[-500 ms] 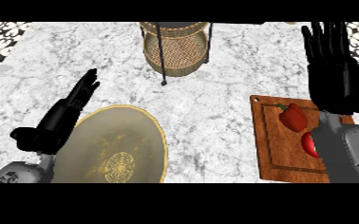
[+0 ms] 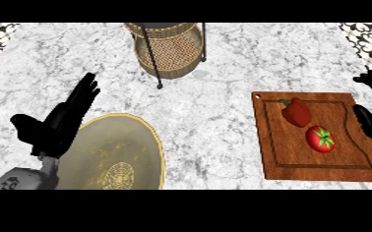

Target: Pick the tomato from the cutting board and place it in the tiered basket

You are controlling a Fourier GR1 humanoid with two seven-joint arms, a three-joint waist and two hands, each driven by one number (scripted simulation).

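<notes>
1. The tomato lies on the wooden cutting board at the right of the marble table, near the board's middle, green stem showing
2. A red pepper lies on the same board, just to the far left of the tomato and close to it (whether the two touch cannot be told)
3. The tiered basket, woven wicker in a dark metal frame, stands at the far middle of the table, well apart from the board
4. The right hand shows only as small black parts at the right edge, over the board's right rim and near the tomato; whether its fingers are apart or together cannot be told, and nothing shows it touching the tomato
5. The left hand rests at the near left, its fingers straight and held together, pointing far-right, the thumb set apart, holding nothing
6. A round brass-coloured plate lies at the near left of the table, just right of the left hand, the hand's edge overlapping its left rim
</notes>
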